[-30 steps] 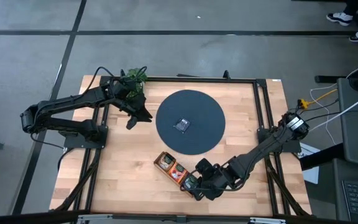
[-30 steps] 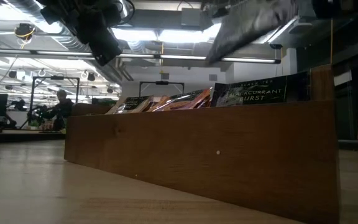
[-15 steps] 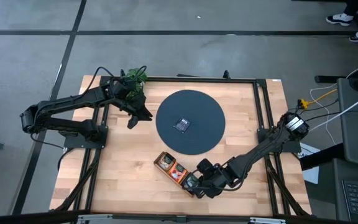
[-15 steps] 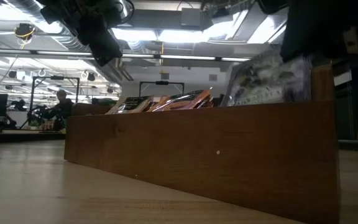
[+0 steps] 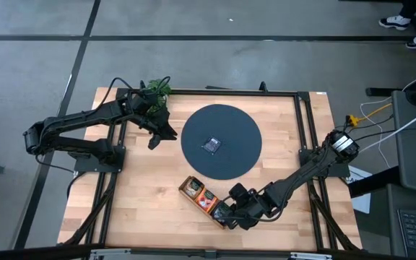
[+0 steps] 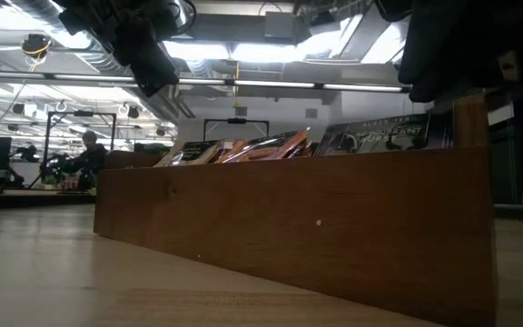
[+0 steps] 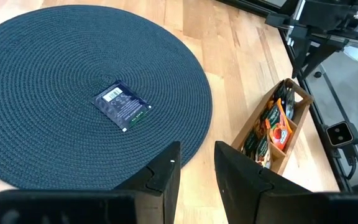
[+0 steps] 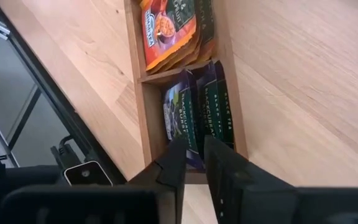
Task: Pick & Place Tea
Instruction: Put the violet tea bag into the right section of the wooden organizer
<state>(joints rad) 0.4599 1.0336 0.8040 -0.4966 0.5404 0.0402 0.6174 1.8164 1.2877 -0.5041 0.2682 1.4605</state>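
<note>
The long wooden tray (image 5: 204, 196) lies near the table's near edge, with blue tea sachets (image 8: 197, 109) standing in its end compartment and red-orange ones (image 8: 169, 28) in the adjoining one. My right gripper (image 8: 196, 155) is down over that end compartment, its fingers almost together on a blue sachet's upper edge. One more blue sachet (image 5: 210, 145) lies flat on the dark round mat (image 5: 219, 141). My left gripper (image 5: 157, 135) hovers by the mat's left rim, holding nothing, with a narrow gap between its fingers (image 7: 166, 171). My right gripper comes from above, pointing down into the tray's end compartment. Its fingers (image 8: 174, 163) are opening at the upper edge (image 8: 194, 144) of a blue sachet; the fingers themselves hide the exact place. The sachet is in the tray, leaning among the others (image 6: 379, 136).
A leafy green plant (image 5: 157, 89) stands at the table's far-left corner, close behind my left arm. A black frame runs along the table's edges. Bare wood lies left of the tray and between the tray and the mat.
My right gripper has come down onto the tray's end compartment. Half a second ago a blue sachet there hung from my right gripper, its face toward the low camera. It now leans among the others.
</note>
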